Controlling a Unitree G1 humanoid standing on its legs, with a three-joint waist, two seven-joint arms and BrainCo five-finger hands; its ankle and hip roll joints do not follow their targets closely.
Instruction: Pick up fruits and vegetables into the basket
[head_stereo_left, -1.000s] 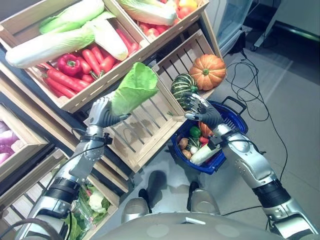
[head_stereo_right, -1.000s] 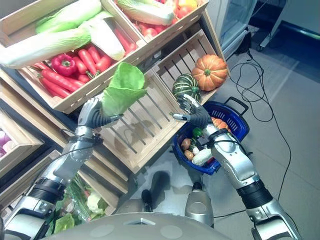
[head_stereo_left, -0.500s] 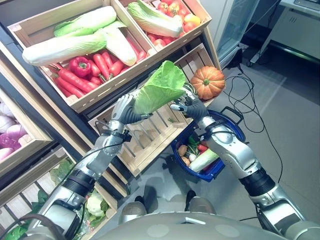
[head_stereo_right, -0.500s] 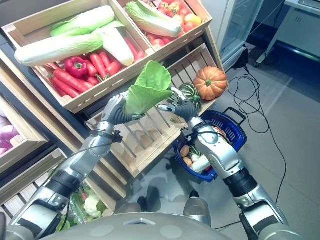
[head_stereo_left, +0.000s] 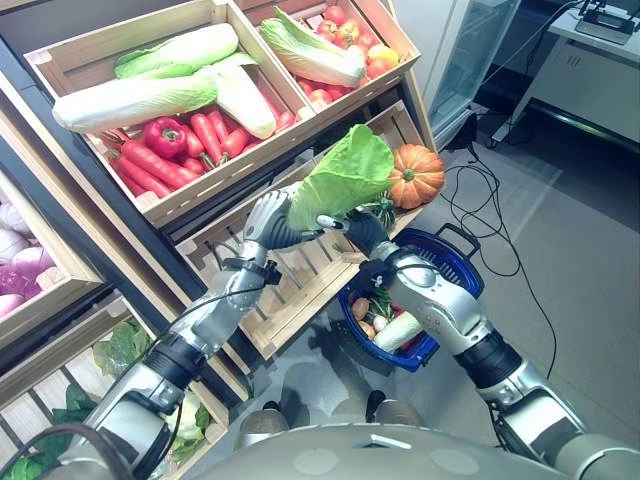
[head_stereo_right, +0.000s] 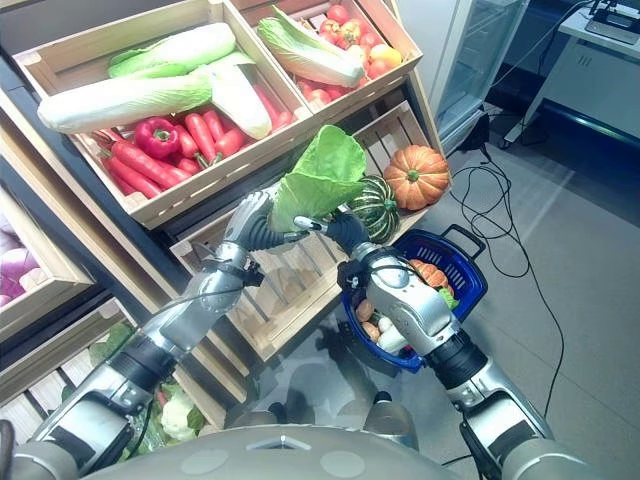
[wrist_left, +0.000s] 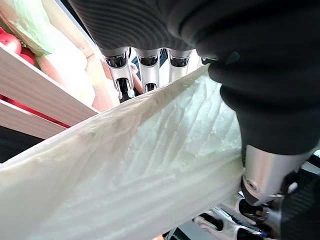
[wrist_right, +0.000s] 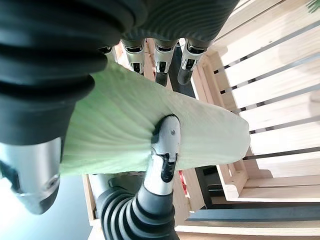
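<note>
Holding the green cabbage (head_stereo_left: 340, 178) at frame centre, our left hand (head_stereo_left: 268, 218) curls round its stem while our right hand (head_stereo_left: 358, 228) is open against it, above the blue basket (head_stereo_left: 462, 262).

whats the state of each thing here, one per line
cabbage: held up in the air above the slatted crate, gripped by the left hand
left hand: shut on the cabbage's lower end
right hand: open against the cabbage, fingers and thumb spread
basket: on the floor, handle up, partly filled with vegetables
slatted crate: mostly bare, pumpkin and striped squash at its far end
upper crates: full of produce
</note>
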